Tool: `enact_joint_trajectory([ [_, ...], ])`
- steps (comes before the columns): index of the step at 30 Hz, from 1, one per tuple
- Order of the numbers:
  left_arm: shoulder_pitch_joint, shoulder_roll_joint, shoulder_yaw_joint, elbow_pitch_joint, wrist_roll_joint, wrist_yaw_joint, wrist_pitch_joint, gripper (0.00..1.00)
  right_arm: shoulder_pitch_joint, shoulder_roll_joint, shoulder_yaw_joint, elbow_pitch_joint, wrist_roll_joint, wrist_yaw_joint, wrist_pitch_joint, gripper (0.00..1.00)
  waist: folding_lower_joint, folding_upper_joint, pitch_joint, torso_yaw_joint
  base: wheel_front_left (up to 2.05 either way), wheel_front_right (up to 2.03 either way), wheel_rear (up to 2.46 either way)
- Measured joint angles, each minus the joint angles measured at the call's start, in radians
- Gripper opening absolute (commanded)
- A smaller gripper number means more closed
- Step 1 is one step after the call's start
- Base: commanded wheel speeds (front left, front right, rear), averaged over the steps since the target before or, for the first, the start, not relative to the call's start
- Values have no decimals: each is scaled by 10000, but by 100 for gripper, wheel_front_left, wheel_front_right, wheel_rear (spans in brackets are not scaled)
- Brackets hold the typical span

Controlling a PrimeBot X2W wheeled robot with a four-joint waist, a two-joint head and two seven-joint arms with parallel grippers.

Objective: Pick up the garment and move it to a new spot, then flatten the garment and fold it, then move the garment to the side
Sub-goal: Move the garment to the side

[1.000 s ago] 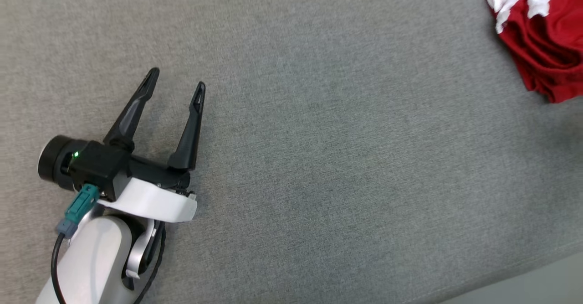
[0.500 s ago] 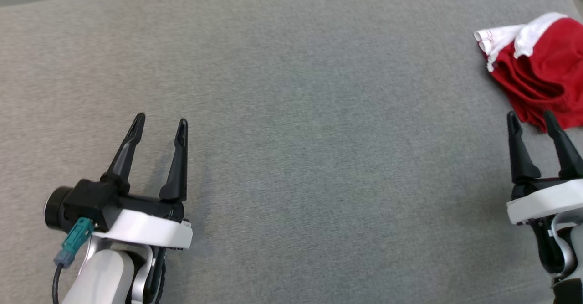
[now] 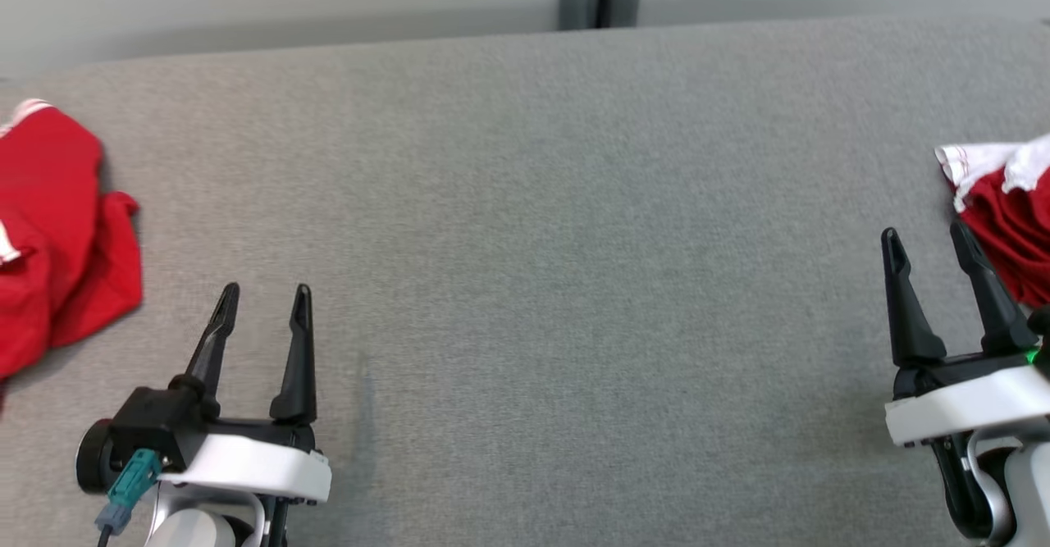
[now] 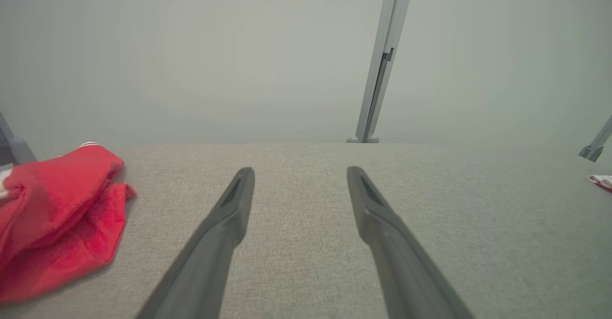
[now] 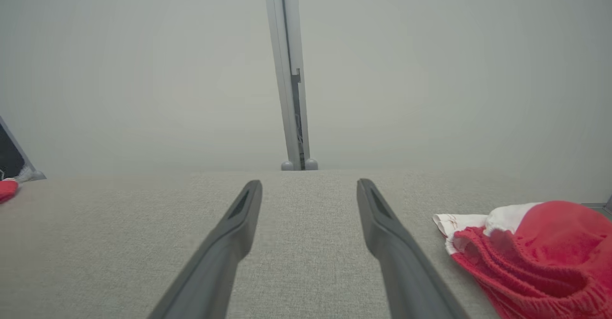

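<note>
Both claws stand released over a grey fabric-covered desk (image 3: pixel 525 227), fingers aimed at its far edge. The crumpled red garment with white trim (image 3: pixel 1005 211), judged to be the piece to pick up, lies bunched at the desk's right edge. It is just beside the right claw (image 3: pixel 925 234), ahead and to its right, with the white hem turned toward the desk's middle. The heap shows no clear long axis. The left claw (image 3: pixel 266 291) sits well apart from it, near the front-left corner, where a second red cloth (image 3: pixel 57 227) lies flatter at the left edge. Between the claws, the desk's broad middle offers open room for spreading, and the right arm looks the nearer choice.
</note>
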Motion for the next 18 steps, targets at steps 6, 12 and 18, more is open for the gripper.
enact_joint_trajectory([
  [6, 390, 48, 15, -15, 6, 8, -13, 100, 701, 182, -230, -658, -169, 0, 372, 100, 0, 0, -692, 370, 0, 0, 0],
  [12, 736, 96, -13, -27, -8, 82, 10, 100, 1342, 303, -380, -1118, -272, 0, 700, 100, 0, 0, -1269, 506, 0, 0, 0],
  [18, 1123, 226, -2, -123, -88, 182, 182, 100, 1863, 359, -435, -1323, -314, 0, 913, 100, 0, 0, -1697, 468, 0, 0, 0],
])
